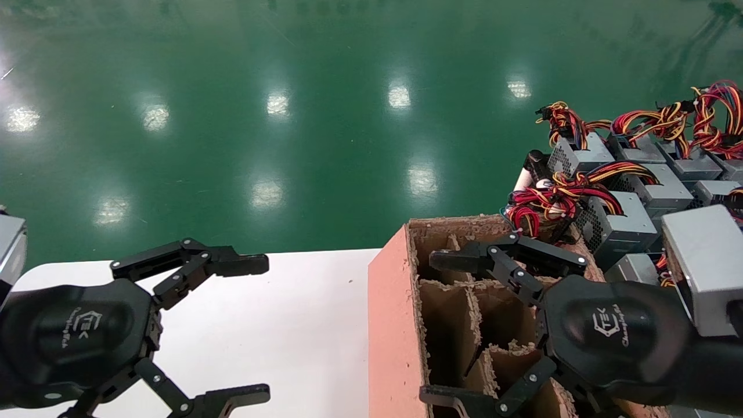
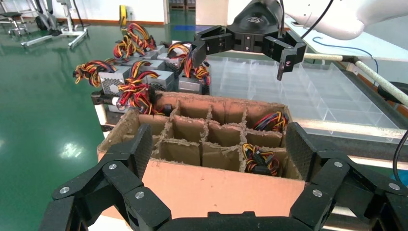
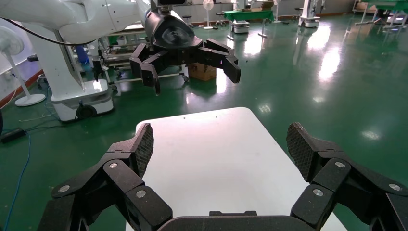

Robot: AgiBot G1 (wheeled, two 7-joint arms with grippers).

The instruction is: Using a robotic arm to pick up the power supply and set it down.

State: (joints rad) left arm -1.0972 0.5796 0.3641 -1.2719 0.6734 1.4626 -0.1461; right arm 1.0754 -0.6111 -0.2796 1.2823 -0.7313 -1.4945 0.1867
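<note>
Power supplies: silver-grey metal boxes with red, yellow and black cable bundles, packed close together in rows on the robot's right, just beyond the far right corner of the carton. None is held. The rows run off the right edge of the head view, so their full count cannot be told. The left wrist view shows the same group behind the carton.

Cardboard carton: pinkish-brown outside, with ragged brown dividers forming cells. It stands on the right part of the table, and its near end is cut off by the bottom of the head view. In the left wrist view two cells on one side hold coloured cable bundles; whether units sit under them cannot be made out. The other visible cells look bare inside.

Right gripper: hangs over the carton with its fingers spread wide and nothing between them. Its far finger reaches over the carton's back cells and its near finger sits at the bottom edge of the view. A silver-grey module on its arm hides some of the power supplies.

Left gripper: over the white table, well apart from the carton, fingers spread wide and holding nothing; its body is partly cut off at the lower left corner.

Floor: glossy green with bright light reflections.
</note>
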